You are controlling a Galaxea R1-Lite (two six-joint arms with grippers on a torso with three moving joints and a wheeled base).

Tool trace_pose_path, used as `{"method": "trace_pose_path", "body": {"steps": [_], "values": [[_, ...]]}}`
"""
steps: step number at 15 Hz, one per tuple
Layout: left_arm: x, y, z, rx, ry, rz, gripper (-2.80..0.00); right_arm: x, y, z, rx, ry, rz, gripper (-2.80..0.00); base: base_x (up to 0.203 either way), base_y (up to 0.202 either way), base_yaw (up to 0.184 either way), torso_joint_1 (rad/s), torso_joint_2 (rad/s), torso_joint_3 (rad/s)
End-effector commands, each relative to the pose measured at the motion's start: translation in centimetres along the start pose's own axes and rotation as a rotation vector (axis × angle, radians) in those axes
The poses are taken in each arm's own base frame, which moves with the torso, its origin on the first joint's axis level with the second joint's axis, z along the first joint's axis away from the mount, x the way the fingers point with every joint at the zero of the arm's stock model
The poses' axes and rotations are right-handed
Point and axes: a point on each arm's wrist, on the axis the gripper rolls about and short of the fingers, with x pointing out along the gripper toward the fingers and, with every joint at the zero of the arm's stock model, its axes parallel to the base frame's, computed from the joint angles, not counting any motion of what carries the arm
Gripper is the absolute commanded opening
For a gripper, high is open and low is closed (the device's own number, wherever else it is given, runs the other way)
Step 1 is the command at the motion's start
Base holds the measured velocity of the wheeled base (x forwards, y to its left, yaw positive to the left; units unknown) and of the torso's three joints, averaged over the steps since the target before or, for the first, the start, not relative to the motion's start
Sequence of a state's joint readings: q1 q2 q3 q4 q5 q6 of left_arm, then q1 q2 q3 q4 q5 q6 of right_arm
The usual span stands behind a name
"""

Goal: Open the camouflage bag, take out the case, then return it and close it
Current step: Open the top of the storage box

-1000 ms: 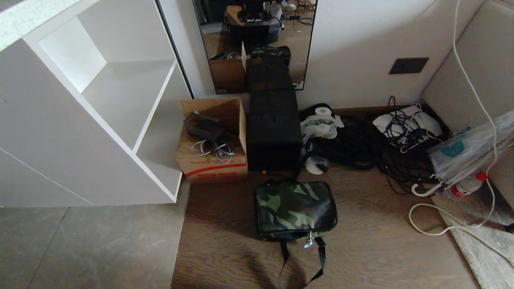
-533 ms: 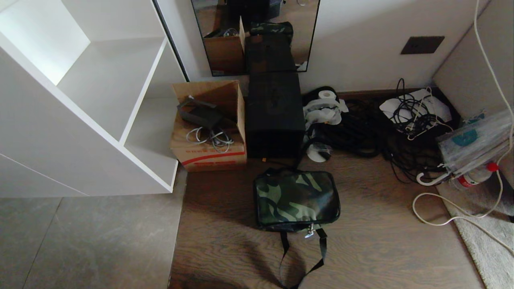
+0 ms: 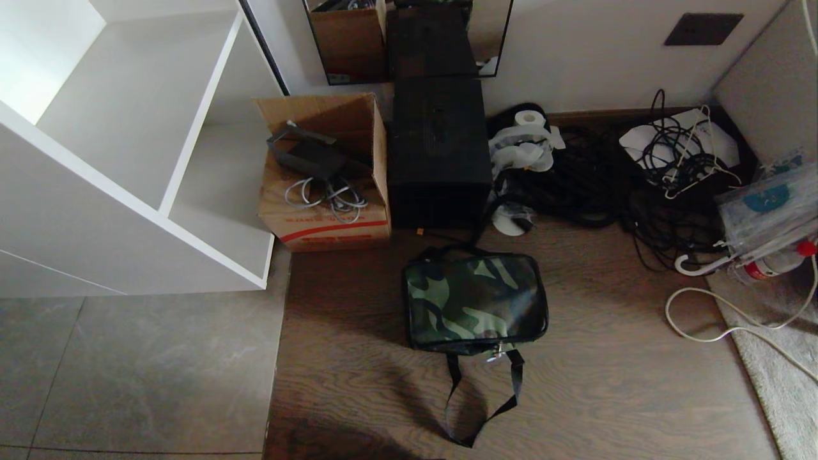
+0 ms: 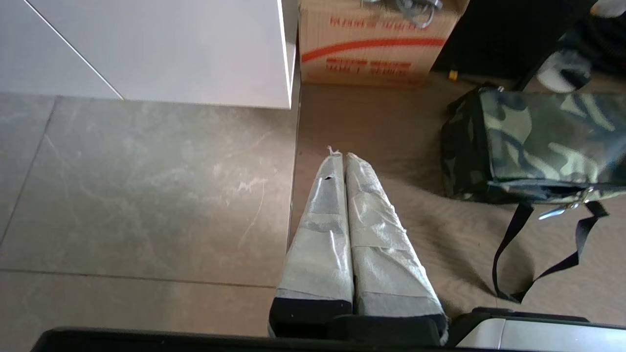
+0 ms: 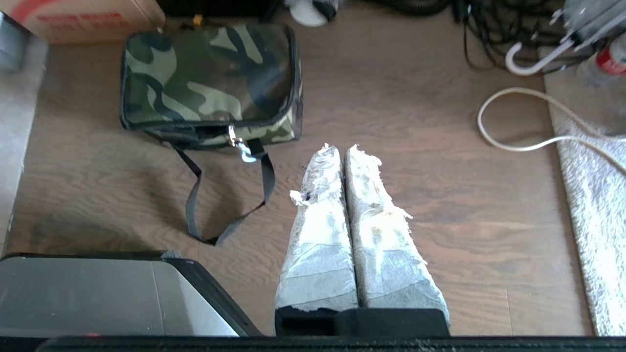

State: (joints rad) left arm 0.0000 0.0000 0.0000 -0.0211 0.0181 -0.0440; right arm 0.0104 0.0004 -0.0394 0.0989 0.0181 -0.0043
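Hanging above the floor with nothing between them, the left gripper's (image 4: 341, 155) two tape-wrapped fingers (image 4: 323, 220) are pressed together, tips over the seam where the grey tile floor (image 4: 146, 186) meets the wooden floor (image 3: 607, 358). The right gripper (image 5: 341, 148) hangs over bare wood, its fingers (image 5: 376, 220) likewise pressed together and empty. Neither arm shows in the head view.

Between the two grippers and a little ahead of them lies the camouflage bag (image 3: 474, 300), flat on the wooden floor and zipped shut, a metal zip pull (image 5: 239, 146) at the middle of its near edge. Its black strap handle (image 3: 482, 399) trails in a loop across the wood toward the robot. The case can be seen in every view.

Just beyond the bag a tall plain black box (image 3: 438, 153) stands against the wall, a brown cardboard box (image 3: 323, 185) touching its left side, with a dark device and pale cables lying in it. Left of that is a white open shelf unit (image 3: 128, 147). Right of the black box lie a tangle of black cables (image 3: 639, 185), a roll of white tape (image 3: 529, 119), a clear plastic bag (image 3: 767, 211) and a white cable (image 3: 722, 319) curling toward a pale rug (image 3: 779, 377)
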Motion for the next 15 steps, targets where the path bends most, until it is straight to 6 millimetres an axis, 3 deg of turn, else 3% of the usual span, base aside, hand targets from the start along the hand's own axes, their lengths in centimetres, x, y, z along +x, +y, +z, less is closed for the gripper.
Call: {"method": "trace_pose_path", "body": {"steps": [1, 15], "values": [[0.08, 0.01, -0.3, 0.0, 0.01, 0.001, -2.8, -0.01, 0.0, 0.0, 0.0, 0.0, 0.001, -2.8, 0.0, 0.0, 0.0, 0.0, -0.01, -0.205], [0.08, 0.01, -0.29, 0.0, 0.01, 0.001, -2.8, -0.01, 0.0, 0.0, 0.0, 0.0, 0.001, -2.8, 0.0, 0.0, 0.0, 0.001, 0.0, -0.198]]}}
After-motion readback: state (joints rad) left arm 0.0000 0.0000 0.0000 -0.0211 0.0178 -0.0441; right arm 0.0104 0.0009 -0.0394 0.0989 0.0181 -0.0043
